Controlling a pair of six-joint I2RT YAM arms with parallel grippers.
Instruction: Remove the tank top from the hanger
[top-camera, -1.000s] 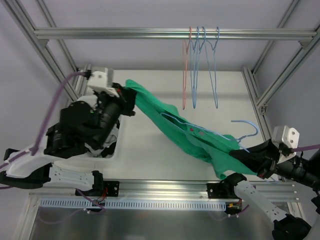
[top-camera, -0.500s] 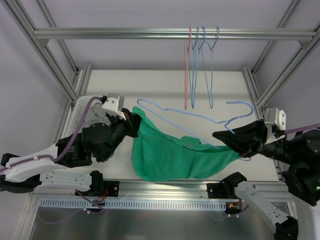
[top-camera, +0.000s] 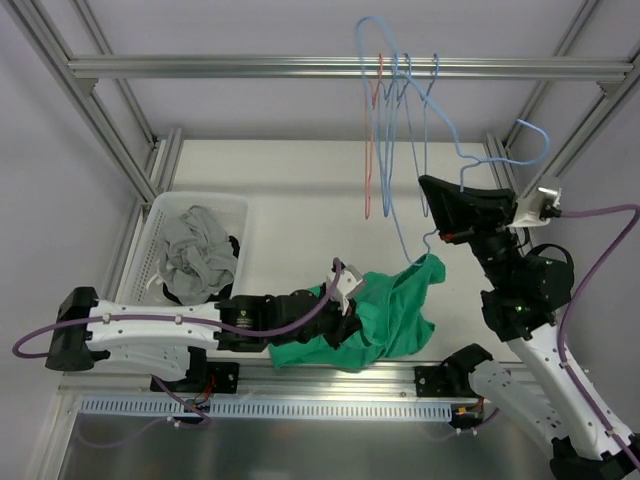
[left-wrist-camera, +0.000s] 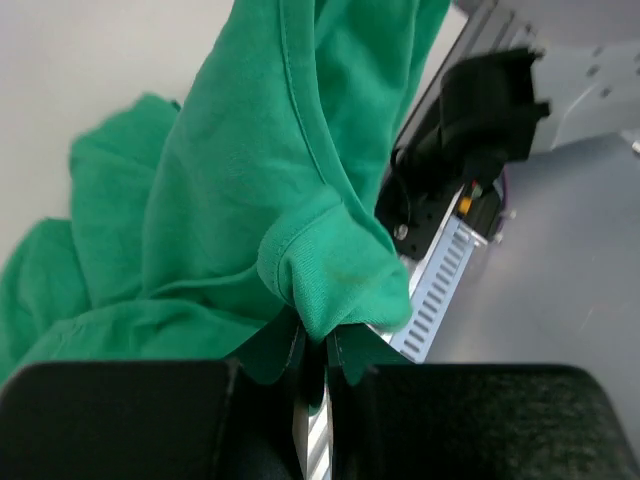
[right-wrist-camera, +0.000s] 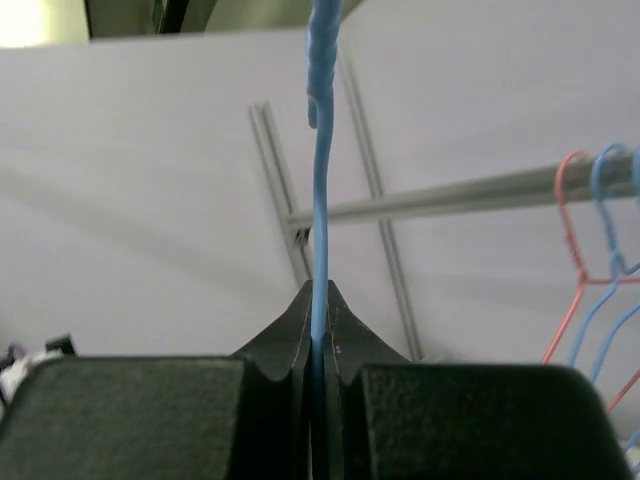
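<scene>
Near the near edge of the white bench (top-camera: 300, 200), right of centre, soft, light green fabric tank top (top-camera: 395, 315) lies bunched, one hemmed fold pinched in left gripper (left-wrist-camera: 312, 345), a corner apparently caught on pale-blue wire hanger (right-wrist-camera: 320, 180) clamped by right gripper (right-wrist-camera: 320, 300); thick hems should grip best.

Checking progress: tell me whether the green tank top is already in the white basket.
No, the green tank top lies outside the white basket, off to its right, and the basket holds grey clothing.
</scene>
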